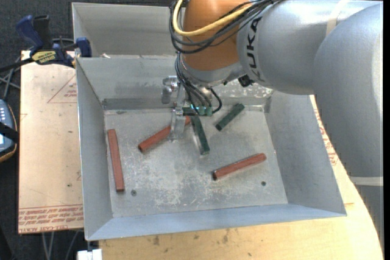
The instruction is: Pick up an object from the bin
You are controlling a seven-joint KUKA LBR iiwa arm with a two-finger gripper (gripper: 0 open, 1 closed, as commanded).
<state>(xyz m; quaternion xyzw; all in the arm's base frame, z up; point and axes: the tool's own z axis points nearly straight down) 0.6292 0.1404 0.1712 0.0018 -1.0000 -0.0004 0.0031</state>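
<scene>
Left of my pincer [181, 126] lies a long red-brown rectangular bar [116, 161]; lower right, a second red-brown bar [239, 166]; near right, a dark green bar [229, 117].

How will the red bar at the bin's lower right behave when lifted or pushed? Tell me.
The bar looks straight with square edges, so it is probably stiff. Lying flat, it should slide, not roll. Long and slim, it may swing if gripped near an end.

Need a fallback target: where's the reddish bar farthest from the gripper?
Camera view: that reddish bar lies along the left edge of the bin floor; its nearest neighbour is a second reddish bar by the gripper.
</scene>
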